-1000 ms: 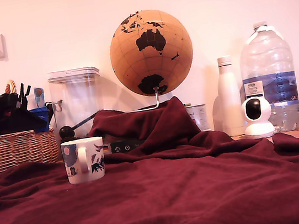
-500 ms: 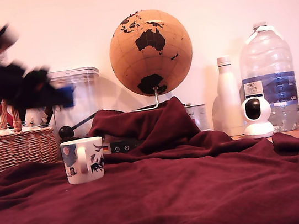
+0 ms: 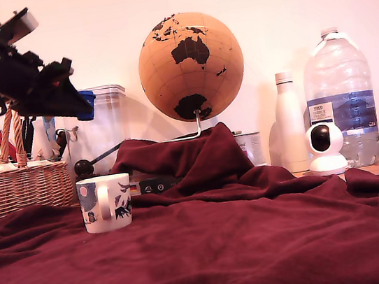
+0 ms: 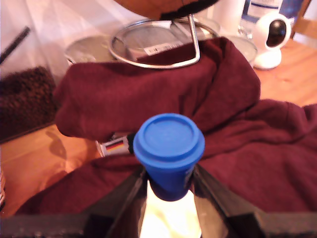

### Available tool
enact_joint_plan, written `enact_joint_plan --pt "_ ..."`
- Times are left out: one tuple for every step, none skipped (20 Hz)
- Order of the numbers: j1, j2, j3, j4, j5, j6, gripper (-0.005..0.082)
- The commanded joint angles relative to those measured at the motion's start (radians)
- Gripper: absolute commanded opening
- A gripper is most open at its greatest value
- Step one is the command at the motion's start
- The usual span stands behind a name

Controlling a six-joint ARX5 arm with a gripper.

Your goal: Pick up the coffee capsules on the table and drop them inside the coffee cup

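End effector (image 3: 79,103) was raised at exterior view's left, above and a bit left of coffee cup (image 3: 106,202), pinching blue capsule (image 4: 168,151) between its fingers (image 4: 214,196). Capsule's rimmed flat face pointed toward wrist camera. Cup stood upright on red cloth of counter (image 3: 212,252), handle toward near side; inside of cup not visible. Wicker basket (image 3: 19,188) far left held tools and utensils. Clear lidded canister (image 3: 103,129) behind cup.

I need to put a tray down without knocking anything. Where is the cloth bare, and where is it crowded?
Bare: the red cloth in front of the coffee cup and across to the exterior view's right. Crowded: the back row, with basket, canister, globe, white bottle, camera and water jug.
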Motion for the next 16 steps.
enact_joint_plan --pt "0.001 0.054 0.019 -0.027 0.002 0.005 0.0163" --pt "0.001 0.072 0.038 -0.050 0.002 0.005 0.0163" --pt "0.001 0.089 0.059 -0.077 0.001 0.005 0.0163" --pt "0.001 0.106 0.078 -0.100 -0.001 0.006 0.0163" --pt "0.000 0.122 0.098 -0.121 -0.001 0.006 0.0163" --pt "-0.001 0.137 0.119 -0.143 -0.001 0.006 0.0163" --pt "-0.001 0.152 0.143 -0.174 -0.001 0.006 0.0163" --pt "-0.001 0.169 0.167 -0.206 -0.001 0.006 0.0163" --pt "-0.003 0.189 0.196 -0.243 -0.001 0.007 0.0163" --pt "-0.006 0.207 0.222 -0.277 -0.001 0.010 0.0163" --pt "-0.008 0.226 0.245 -0.311 -0.002 0.021 0.0163" --pt "-0.008 0.246 0.271 -0.353 -0.006 0.021 0.0163" --pt "-0.011 0.263 0.290 -0.381 -0.009 0.027 0.0163" --pt "-0.016 0.278 0.299 -0.399 -0.017 0.033 0.0163" --pt "-0.018 0.291 0.304 -0.409 -0.016 0.033 0.0163" --pt "-0.018 0.306 0.307 -0.415 -0.017 0.033 0.0163"
